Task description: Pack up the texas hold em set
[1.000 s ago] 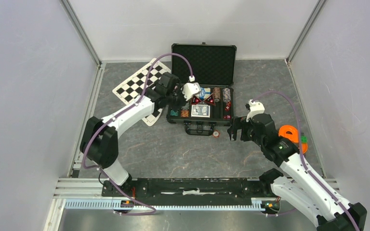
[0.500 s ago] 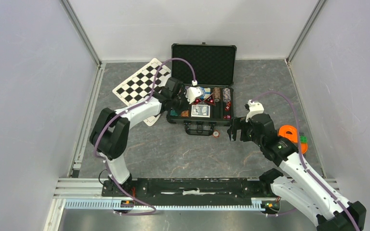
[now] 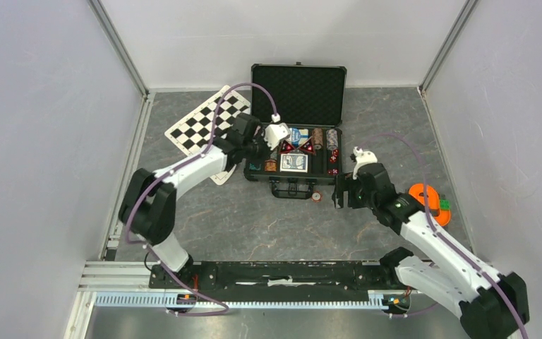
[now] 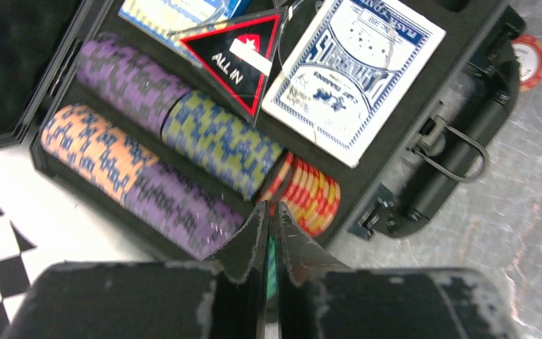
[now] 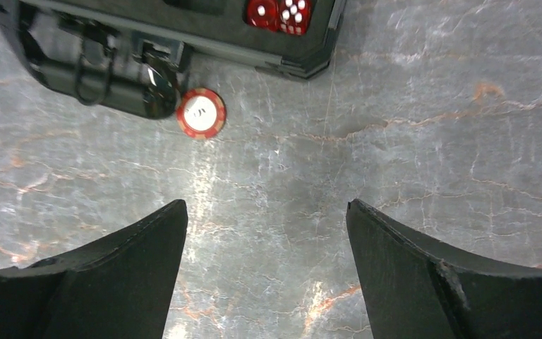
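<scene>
a: where's the case (image 3: pixel 298 99)?
b: open at the back of the counter (image 5: pixel 409 120), so its slots can be filled. it holds five rolls of chips (image 4: pixel 219 141), one deck (image 4: pixel 353 70) and several dice (image 5: pixel 279 13).
a: anything left out?
b: one red chip (image 5: pixel 201 113), just beside the case. the right end effector (image 5: pixel 265 208) hangs wide open and empty near it, likely to fetch it. the left end effector (image 4: pixel 269 212) is nearly closed over the rolls. there's a green sliver between its fingers, and i can't tell if it's held.
</scene>
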Robot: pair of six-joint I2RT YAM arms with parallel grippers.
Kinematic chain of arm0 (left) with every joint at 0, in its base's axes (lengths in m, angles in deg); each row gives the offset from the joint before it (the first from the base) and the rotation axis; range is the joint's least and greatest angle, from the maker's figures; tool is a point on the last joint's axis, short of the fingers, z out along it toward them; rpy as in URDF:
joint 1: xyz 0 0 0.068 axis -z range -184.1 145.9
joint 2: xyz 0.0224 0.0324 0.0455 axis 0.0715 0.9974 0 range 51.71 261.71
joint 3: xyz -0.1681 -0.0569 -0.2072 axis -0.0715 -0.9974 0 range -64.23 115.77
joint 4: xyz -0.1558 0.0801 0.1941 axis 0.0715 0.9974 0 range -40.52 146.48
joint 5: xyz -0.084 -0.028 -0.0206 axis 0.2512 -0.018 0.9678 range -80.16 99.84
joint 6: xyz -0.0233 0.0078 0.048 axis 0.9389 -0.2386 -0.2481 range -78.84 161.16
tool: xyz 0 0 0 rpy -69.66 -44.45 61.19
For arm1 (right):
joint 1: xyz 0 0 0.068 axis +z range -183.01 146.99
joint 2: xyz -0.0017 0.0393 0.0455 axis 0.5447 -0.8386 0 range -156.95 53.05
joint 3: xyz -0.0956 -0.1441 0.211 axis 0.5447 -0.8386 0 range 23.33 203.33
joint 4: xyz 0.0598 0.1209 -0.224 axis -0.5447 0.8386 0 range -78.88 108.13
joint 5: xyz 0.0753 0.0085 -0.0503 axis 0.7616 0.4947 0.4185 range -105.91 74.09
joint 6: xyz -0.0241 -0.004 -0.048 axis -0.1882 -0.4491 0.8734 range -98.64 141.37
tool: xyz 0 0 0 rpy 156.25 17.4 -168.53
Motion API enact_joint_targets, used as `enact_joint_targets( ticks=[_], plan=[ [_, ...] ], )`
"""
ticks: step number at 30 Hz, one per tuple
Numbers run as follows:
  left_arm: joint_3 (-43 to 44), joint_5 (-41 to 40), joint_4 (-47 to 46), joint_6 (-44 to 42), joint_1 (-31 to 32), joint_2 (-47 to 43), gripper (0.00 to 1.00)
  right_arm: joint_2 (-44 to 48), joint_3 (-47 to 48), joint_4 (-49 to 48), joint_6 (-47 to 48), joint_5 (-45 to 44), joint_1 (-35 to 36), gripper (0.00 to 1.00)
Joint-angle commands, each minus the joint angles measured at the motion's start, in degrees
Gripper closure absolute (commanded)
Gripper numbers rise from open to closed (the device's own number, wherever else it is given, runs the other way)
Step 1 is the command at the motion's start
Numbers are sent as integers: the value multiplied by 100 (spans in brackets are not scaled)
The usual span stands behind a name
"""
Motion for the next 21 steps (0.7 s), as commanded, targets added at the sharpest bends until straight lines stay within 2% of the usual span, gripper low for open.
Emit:
enact_joint_targets(
  ticks=[1, 5, 6, 9, 10, 14, 19, 21],
  plan=[
    [-565, 3, -425, 666, -33, -1011, 85, -756, -44, -154, 91, 105, 144, 14],
    [-1651, -345, -1530, 1702, -33, -2011, 53, -1580, 148, -336, 43, -321, 662, 14],
    [-1911, -361, -1876, 2002, -41, -2216, 43, -1764, 245, -386, 61, -418, 765, 15],
    [-2517, -382, -2511, 2584, -41, -2780, 6, -2341, 499, -532, 156, -479, 894, 17],
    [-2681, -385, -2667, 2880, -40, -2908, 1, -2503, 563, -617, 190, -433, 906, 17],
    [-3005, -948, -2980, 3840, -41, -3143, 0, -2973, 727, -984, 307, -274, 915, 18],
    [-3130, -989, -3144, 4363, -50, -3115, 0, -3336, 830, -1357, 494, -179, 917, 17],
    [-3069, -1253, -3007, 4746, -71, -3015, 0, -3554, 918, -1368, 572, -103, 913, 19]
  ],
)
